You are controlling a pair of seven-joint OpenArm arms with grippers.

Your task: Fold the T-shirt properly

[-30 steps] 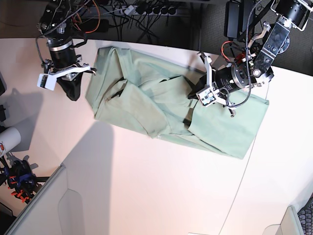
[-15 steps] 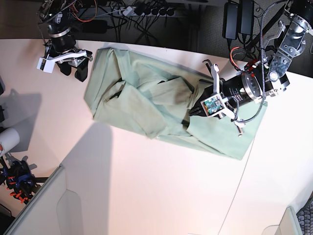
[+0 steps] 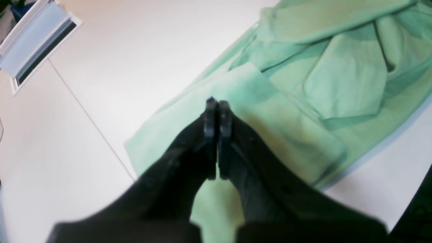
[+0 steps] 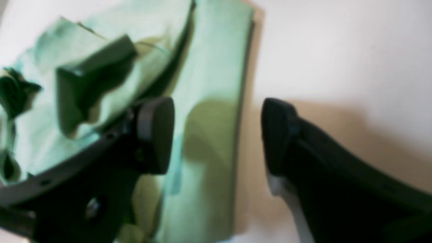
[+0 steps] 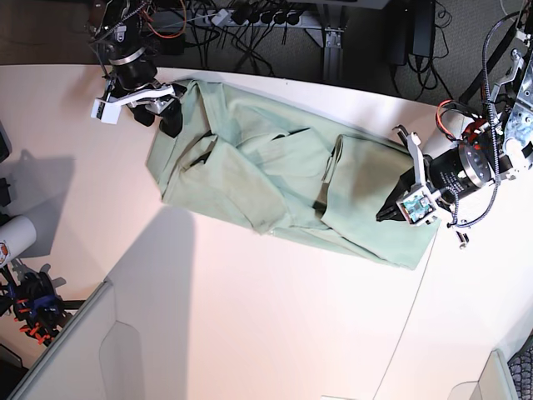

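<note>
The pale mint-green T-shirt (image 5: 266, 175) lies crumpled and partly folded across the white table. My left gripper (image 5: 386, 214) is shut, its tips hovering over the shirt's right end; in the left wrist view the left gripper (image 3: 215, 104) has its black fingers pressed together above the fabric (image 3: 337, 77), with nothing seen between them. My right gripper (image 5: 158, 117) is open at the shirt's upper left corner. In the right wrist view the right gripper (image 4: 216, 135) straddles the shirt's straight edge (image 4: 216, 67), one finger (image 4: 155, 135) over cloth and the other over bare table.
Cables and a power strip run along the back edge. A white bin (image 5: 83, 350) sits at the lower left, with a white cup (image 5: 12, 237) and orange-black clamps (image 5: 29, 308) at the left edge. A seam crosses the table (image 5: 250, 317) on the right.
My left gripper has moved from the shirt's middle to its right end. My right gripper has moved up and right, from beside the shirt to its upper left corner.
</note>
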